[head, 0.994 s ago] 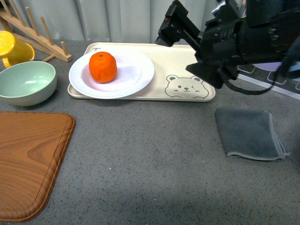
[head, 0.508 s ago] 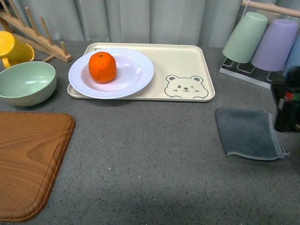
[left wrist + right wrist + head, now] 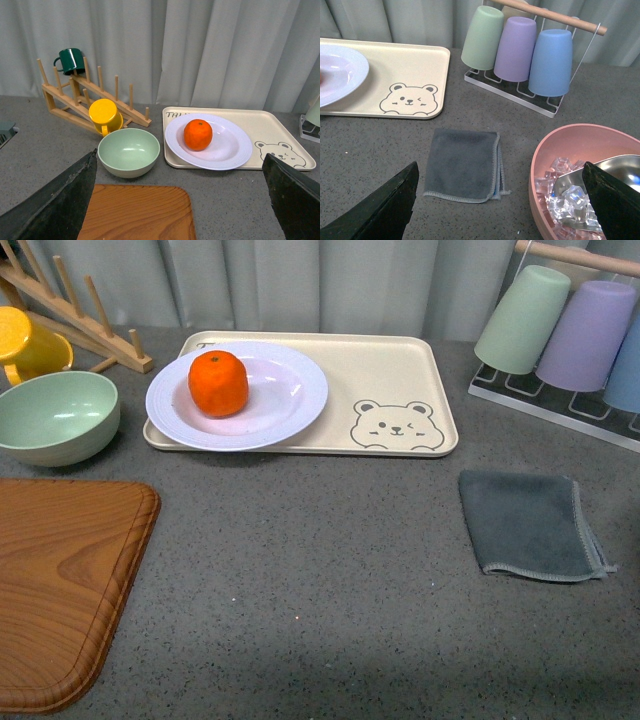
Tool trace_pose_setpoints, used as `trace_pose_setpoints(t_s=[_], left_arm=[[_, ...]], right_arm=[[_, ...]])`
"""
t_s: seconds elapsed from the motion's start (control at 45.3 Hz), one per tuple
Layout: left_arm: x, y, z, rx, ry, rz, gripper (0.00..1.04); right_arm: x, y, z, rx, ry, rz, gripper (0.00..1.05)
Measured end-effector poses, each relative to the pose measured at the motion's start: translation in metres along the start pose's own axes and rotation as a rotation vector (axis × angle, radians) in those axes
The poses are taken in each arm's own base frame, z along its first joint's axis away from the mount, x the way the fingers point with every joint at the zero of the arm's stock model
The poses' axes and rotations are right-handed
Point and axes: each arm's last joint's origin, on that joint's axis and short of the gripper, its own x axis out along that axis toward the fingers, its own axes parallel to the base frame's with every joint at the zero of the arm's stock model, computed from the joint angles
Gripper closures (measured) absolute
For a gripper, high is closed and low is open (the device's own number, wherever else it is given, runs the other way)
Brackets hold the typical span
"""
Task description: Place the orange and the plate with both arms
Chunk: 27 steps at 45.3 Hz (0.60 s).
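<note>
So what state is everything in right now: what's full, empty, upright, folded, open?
orange: resting on the plate, free
plate: flat on the bear tray
green bowl: upright, empty
yellow cup: tipped on the wooden rack
grey cloth: folded flat
three tumblers: upside down on wire rack
pink bowl: holding ice
left gripper: open
right gripper: open

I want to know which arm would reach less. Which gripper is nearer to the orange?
Probably the left. Its wrist view faces the orange on the plate directly. The right wrist view shows only the plate's edge, looking over the gray cloth, further aside.
</note>
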Motion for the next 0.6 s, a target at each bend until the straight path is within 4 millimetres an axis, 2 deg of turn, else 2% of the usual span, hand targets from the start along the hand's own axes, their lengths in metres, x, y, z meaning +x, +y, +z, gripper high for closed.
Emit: trace_pose_setpoints(t_s=[0.066,0.177,0.508,0.53,0.596], left_arm=[[0.000,0.000,0.000,0.000,0.000,0.000,0.07],[0.000,0.000,0.000,0.000,0.001,0.003,0.07],[0.000,0.000,0.000,0.000,-0.002,0.002,0.07],[0.000,0.000,0.000,0.000,-0.002,0.002,0.07],[0.000,0.000,0.000,0.000,-0.002,0.002,0.07]], right_arm=[[0.001,-0.001,-0.005,0.031,-0.081,0.013,0.18],[-0.006,-0.015,0.016,0.115,-0.313,0.019,0.45],[-0.025,-0.037,0.019,0.113,-0.311,0.011,1.02],[-0.026,-0.038,0.018,0.111,-0.303,0.011,1.04],[-0.030,-0.041,0.017,0.108,-0.298,0.011,1.04]])
